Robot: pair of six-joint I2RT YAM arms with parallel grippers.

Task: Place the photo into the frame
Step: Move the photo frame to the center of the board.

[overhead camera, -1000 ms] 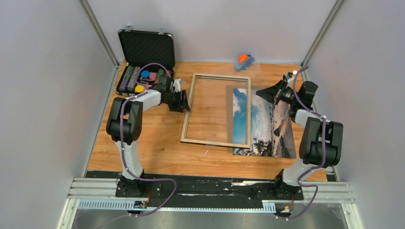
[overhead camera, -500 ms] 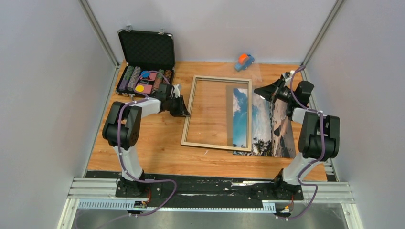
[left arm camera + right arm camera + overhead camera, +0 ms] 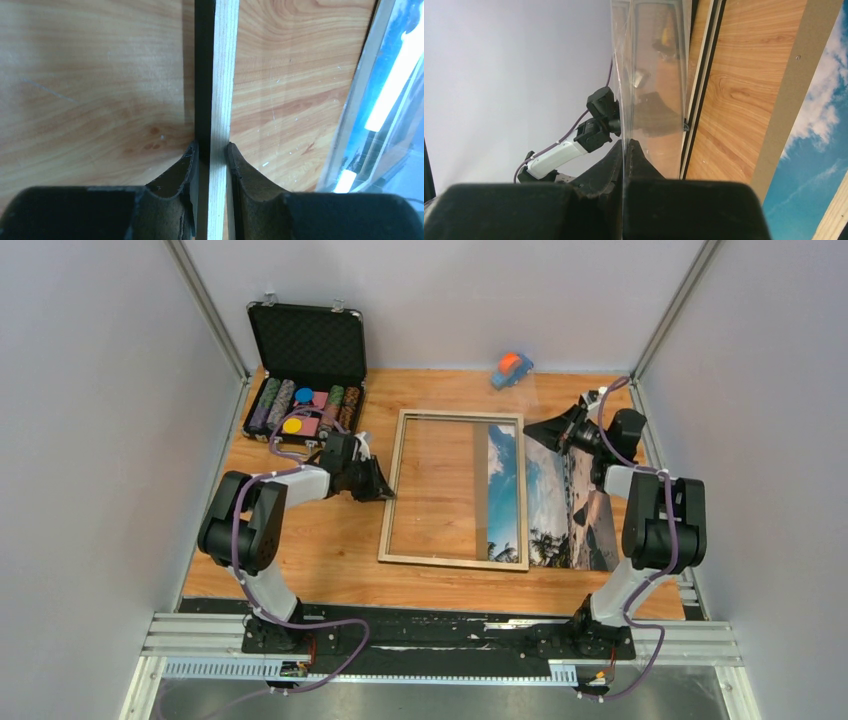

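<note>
— So, how far along am I?

— Early, by my reckoning. The photo (image 3: 565, 510) lies flat by the right edge of the desk (image 3: 320, 550). Only its left strip sits beneath the frame (image 3: 455, 561), whose right rail crosses over it. It isn't seated in the opening yet.

— And where's the frame?

— Flat in the middle of the desk, pale face up. Your left jaws pinch its left rail, one finger on either side of the wood; the left wrist view shows that plainly. Your right jaws are pressed together on the edge of a thin clear pane (image 3: 654, 75), just off the frame's far right corner. The pane stands tilted up rather than lying flat.

— What's left, then?

— Most of it, I'd say. You need the photo squared up inside the rails and the pane laid down. Whether the frame should go to the photo or the photo to the frame, I can't tell from here.

— Anything in my way?

— An open black chip case (image 3: 305, 340) sits at the far left corner, apart from the frame. A small toy car (image 3: 511, 368) sits at the far edge, close to the raised pane. Mind that one if you swing the pane.
</note>
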